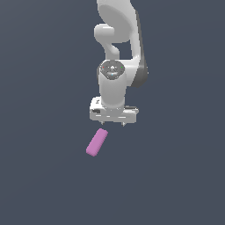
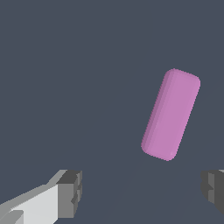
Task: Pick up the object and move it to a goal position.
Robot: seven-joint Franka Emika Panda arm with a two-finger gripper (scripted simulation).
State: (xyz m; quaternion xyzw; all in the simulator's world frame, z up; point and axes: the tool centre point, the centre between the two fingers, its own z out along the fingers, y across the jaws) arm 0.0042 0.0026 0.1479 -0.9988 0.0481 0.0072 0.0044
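Observation:
The object is a small pink-purple elongated block with rounded edges (image 1: 96, 142); it lies flat on the dark grey surface, tilted diagonally. My gripper (image 1: 113, 122) hangs on the white arm just above and behind it, a little toward the exterior view's right. The jaws stand wide apart and hold nothing. In the wrist view the block (image 2: 171, 114) lies ahead of the open gripper (image 2: 142, 192), apart from both fingertips (image 2: 70, 192), nearer to one side.
The dark grey floor (image 1: 176, 176) is plain all around. The white arm (image 1: 117, 39) rises behind the gripper at the top centre of the exterior view. No goal marker shows.

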